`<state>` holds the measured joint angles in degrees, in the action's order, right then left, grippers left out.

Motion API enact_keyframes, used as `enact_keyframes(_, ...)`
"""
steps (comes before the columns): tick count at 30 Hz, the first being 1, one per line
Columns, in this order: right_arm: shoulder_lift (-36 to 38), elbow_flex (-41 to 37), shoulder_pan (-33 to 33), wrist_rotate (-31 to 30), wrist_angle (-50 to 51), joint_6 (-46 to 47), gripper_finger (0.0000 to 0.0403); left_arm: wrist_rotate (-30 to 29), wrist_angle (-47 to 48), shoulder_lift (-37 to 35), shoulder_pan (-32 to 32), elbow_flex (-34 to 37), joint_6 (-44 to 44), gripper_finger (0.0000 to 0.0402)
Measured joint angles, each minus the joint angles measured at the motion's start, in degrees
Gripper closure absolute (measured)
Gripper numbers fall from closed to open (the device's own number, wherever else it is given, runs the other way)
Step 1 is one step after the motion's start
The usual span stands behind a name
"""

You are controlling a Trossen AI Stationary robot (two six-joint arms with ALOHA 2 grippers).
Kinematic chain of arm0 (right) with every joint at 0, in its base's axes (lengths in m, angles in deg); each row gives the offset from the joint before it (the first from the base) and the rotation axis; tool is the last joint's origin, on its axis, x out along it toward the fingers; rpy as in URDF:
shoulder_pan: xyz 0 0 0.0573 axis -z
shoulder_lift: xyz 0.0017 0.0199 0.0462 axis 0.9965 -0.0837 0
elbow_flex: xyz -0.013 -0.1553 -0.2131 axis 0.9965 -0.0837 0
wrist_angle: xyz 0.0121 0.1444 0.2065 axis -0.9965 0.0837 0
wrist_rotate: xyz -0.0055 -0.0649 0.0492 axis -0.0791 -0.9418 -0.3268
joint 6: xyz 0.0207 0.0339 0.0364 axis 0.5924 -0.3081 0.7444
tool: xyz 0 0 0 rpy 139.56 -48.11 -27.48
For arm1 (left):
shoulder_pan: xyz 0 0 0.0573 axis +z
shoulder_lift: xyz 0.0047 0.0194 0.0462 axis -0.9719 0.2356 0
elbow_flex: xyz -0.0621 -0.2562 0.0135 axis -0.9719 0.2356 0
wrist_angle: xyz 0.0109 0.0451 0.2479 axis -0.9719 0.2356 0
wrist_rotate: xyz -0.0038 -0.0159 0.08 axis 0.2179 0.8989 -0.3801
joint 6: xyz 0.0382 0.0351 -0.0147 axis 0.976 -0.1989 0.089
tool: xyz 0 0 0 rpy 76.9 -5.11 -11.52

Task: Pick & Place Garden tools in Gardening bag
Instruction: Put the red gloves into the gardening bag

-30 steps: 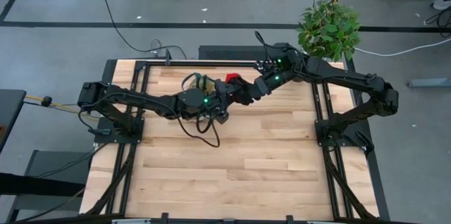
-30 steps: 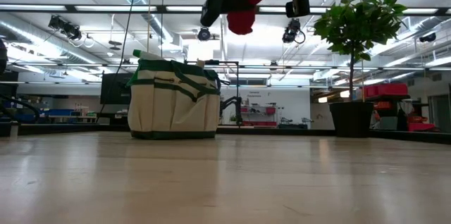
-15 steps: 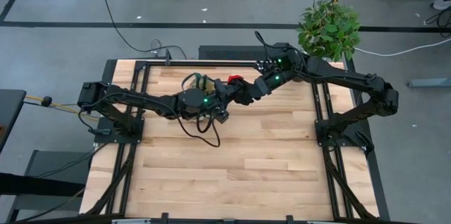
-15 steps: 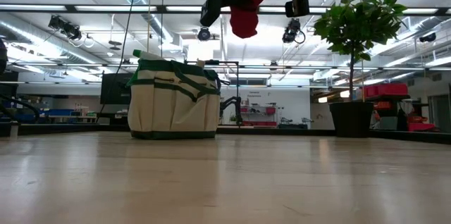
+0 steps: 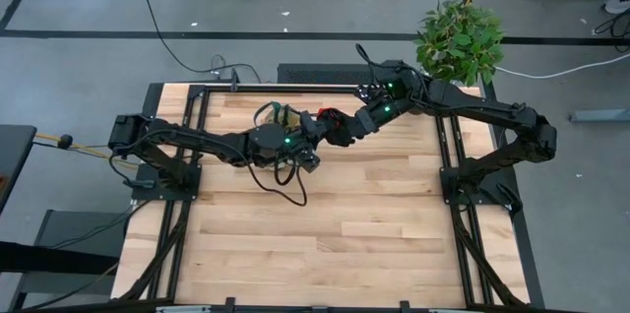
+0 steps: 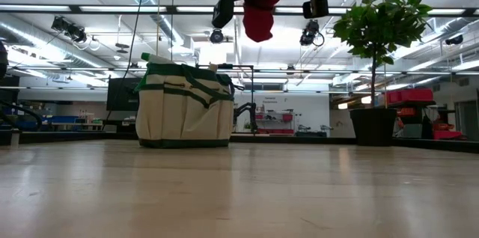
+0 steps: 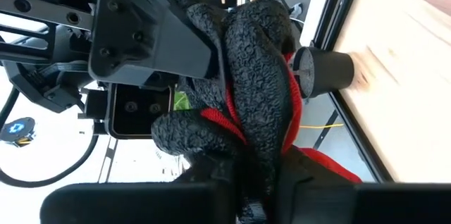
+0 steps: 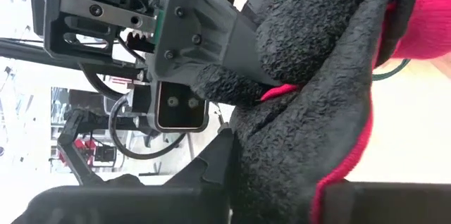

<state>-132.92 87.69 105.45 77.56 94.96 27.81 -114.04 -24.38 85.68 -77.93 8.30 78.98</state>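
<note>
I have both arms meeting high above the far half of the table (image 5: 325, 215), right beside the gardening bag (image 6: 185, 105). From overhead, the left gripper (image 5: 317, 128) and the right gripper (image 5: 343, 128) sit nose to nose, with a sliver of the red-and-black glove (image 5: 328, 114) showing between them.

On my left wrist camera the glove (image 7: 261, 90) fills the picture, and my left fingers (image 7: 211, 196) are pressed together on its black textured palm, red trim running through the folds. That is a firm pinch, nearly closed. Facing me is the other arm's grey finger (image 7: 148, 34), lying against the same glove.

On the right wrist camera, the glove (image 8: 331, 97) drapes across my right fingers (image 8: 211, 175), black fabric with the red cuff to one side. The fabric hides the gap between those fingers, so I cannot tell whether they grip or just touch it.

From table height, the glove (image 6: 260, 15) hangs red in the air under the two arms, above and just to the right of the bag. The bag stands upright on the wood, tan with dark green straps, a green spray bottle (image 6: 153, 58) poking out of its top. The potted plant (image 6: 378, 43) stands at the far right corner.
</note>
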Motion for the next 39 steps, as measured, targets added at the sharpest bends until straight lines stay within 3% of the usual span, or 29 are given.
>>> enact_keyframes(13,0.1,0.0,0.0,1.4,0.0,1.1,0.0242,-0.2,0.2,0.0,-0.1,0.0,-0.7,0.0373)
enact_keyframes(19,0.3,0.0,1.4,2.3,1.0,0.4,0.0204,-3.2,0.4,0.0,-1.0,0.0,-1.8,0.037)
enact_keyframes(29,2.7,0.0,4.9,2.6,2.7,-3.1,0.021,-5.2,1.7,-0.1,-2.5,0.0,-4.2,0.0373)
enact_keyframes(39,8.0,0.0,6.3,-8.0,7.5,-11.6,0.0236,-4.1,4.0,-2.7,-1.9,0.1,-8.8,0.0374)
